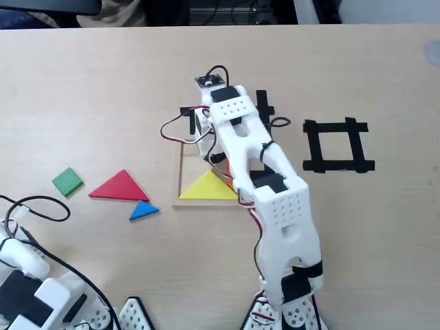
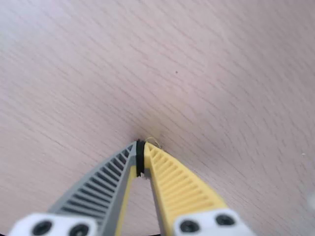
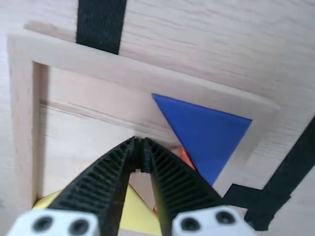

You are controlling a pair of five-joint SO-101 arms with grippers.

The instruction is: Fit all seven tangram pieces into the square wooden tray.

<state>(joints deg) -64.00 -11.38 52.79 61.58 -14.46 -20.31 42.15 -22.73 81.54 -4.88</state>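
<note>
Right wrist view: right gripper (image 3: 141, 147) pinched shut, empty, poised over floor of square wooden tray (image 3: 98, 59). Blue triangle (image 3: 204, 132) just beyond it, in tray corner; yellow triangle (image 3: 135, 209) beneath. Judged: between placements; next, lift clear, open, fetch loose piece. High view adds red triangle (image 1: 119, 187), green square (image 1: 67, 181), small blue triangle (image 1: 143, 210), well away on table (image 1: 82, 82); left gripper (image 2: 141, 157) closed, empty.

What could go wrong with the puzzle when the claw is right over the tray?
1. The shut right claw hangs close over the tray, between the blue triangle, an orange piece and the yellow triangle. It might bump them crooked.
2. The red triangle, green square and little blue triangle lie outside on the table. If the inside pieces sit loosely, those may not fit.
</note>
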